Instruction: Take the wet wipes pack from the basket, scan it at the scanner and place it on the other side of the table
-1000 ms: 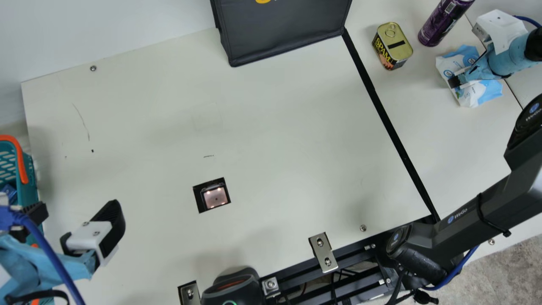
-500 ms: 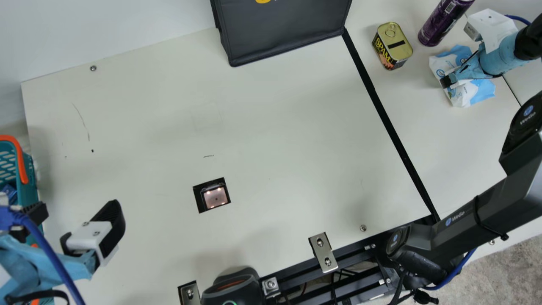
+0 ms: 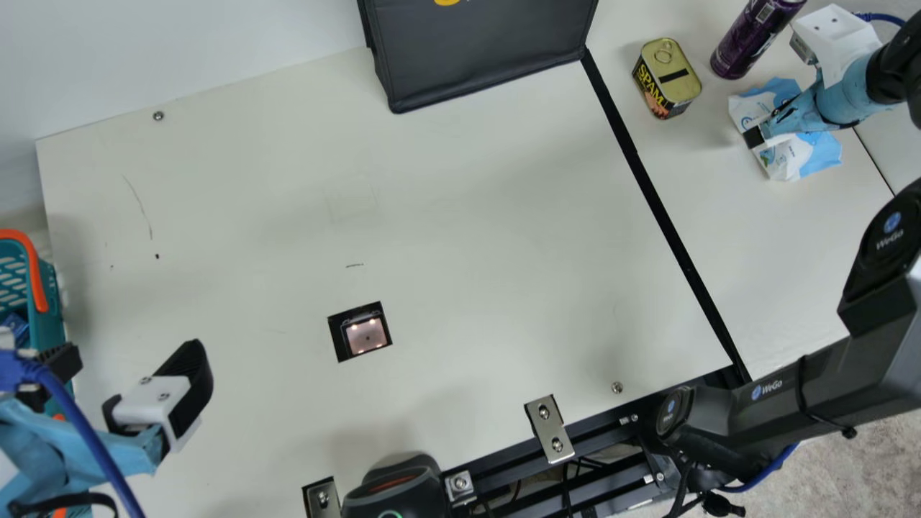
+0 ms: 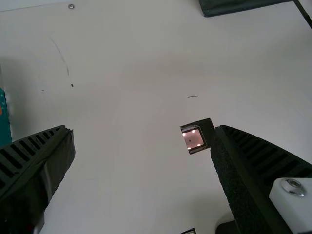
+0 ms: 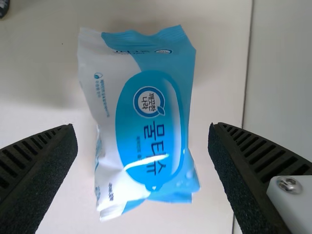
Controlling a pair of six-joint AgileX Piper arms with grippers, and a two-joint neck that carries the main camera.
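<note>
At the main view's left edge sits the teal basket with an orange handle, and a small blue item is inside it. Next comes the left gripper, its ribbed fingers spread wide with nothing between them; one overlaps the basket in this view, and the other reaches out over the table. The left wrist view confirms the wide gap.

Further right, the scanner is a small dark square in the table, its pinkish pane lit by bright dots. A black device with a green ring pokes in at the view's bottom edge. A dark bag stands at the far side, and a metal bracket is fixed at the near edge.

A black strip runs at a slant across the table. Just past its far end stands a tin, ring-pull lid up. Right of that is a purple can, partly cut off by the view's top edge.

Near both, beyond the strip, the wipes pack lies flat on the table. The right gripper is above it, fingers well apart; in the right wrist view the pack lies between them, with a gap on either side.
</note>
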